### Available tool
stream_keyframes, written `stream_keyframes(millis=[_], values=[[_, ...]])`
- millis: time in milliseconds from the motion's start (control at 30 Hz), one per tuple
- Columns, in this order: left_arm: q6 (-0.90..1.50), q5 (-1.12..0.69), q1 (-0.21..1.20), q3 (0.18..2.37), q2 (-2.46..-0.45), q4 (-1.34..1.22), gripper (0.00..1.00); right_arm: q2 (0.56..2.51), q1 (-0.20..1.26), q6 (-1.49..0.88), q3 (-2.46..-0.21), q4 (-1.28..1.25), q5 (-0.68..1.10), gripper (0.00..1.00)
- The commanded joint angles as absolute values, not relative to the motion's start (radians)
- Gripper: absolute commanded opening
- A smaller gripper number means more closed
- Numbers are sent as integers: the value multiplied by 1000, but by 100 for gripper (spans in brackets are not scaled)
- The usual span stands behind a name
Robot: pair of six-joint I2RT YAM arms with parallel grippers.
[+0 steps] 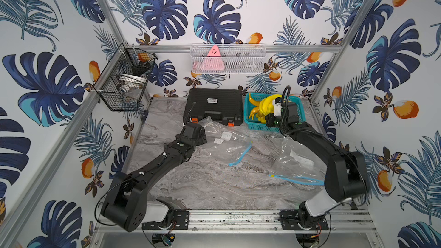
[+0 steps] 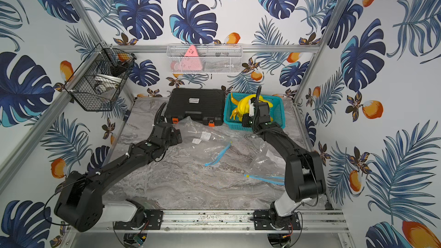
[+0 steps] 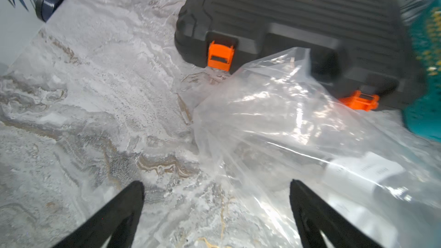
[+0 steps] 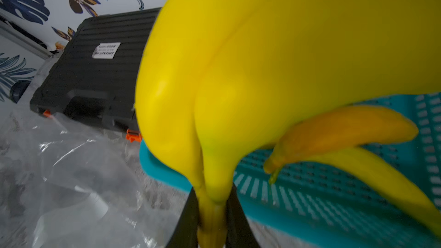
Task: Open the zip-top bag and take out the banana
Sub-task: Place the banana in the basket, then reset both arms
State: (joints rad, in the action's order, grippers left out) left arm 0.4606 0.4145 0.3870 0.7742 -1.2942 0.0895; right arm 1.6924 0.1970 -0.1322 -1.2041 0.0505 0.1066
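- Banana bunch [image 4: 262,67]: bright yellow and out of any bag. It hangs by its stem above the teal basket [image 1: 257,127] at the far right of the bench [image 1: 202,187].
- Right hand [image 4: 212,211]: clamped on the stem of the banana bunch, one finger on each side, carrying its weight.
- Left hand [image 3: 217,183]: fingers spread wide and gripping nothing. It is well above the table at the left edge of the zip-top bag, by the black case [image 1: 214,110].
- Zip-top bag [image 1: 229,139]: clear and crumpled, lying flat mid-bench with no fruit visible inside. Its far corner rests against the case.
- Blue zip strip [image 1: 241,157]: lies toward the near side of the bag. Whether the mouth is fully parted cannot be told.
- Second bag [image 1: 293,161]: clear, with its own blue strip, near the right arm. It also looks empty.
- Loose bananas [image 4: 346,130]: already lying in the basket under the held bunch.
- Progress, as judged: the opening and taking-out appear done, since the fruit is clear of the plastic. What seems left is to lower the bunch into the basket and let go.
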Motion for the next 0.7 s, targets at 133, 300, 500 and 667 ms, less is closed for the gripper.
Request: stream_keyframes(millis=[133,300,500,667], values=[[261,544,429,713,-1328,-94,99,1911,118,-79,-1344,12,188,46],[175,638,436,719,-1402,-157,99,1765,101,-116,-1169,-126,198,93],[-60,631,428,583,-1373,-497,99,1445,99,-97,-794,-273,-72,100],[-93,475,313,448,-1423,-805,99,1276,56,-49,-439,-597,-223,100]])
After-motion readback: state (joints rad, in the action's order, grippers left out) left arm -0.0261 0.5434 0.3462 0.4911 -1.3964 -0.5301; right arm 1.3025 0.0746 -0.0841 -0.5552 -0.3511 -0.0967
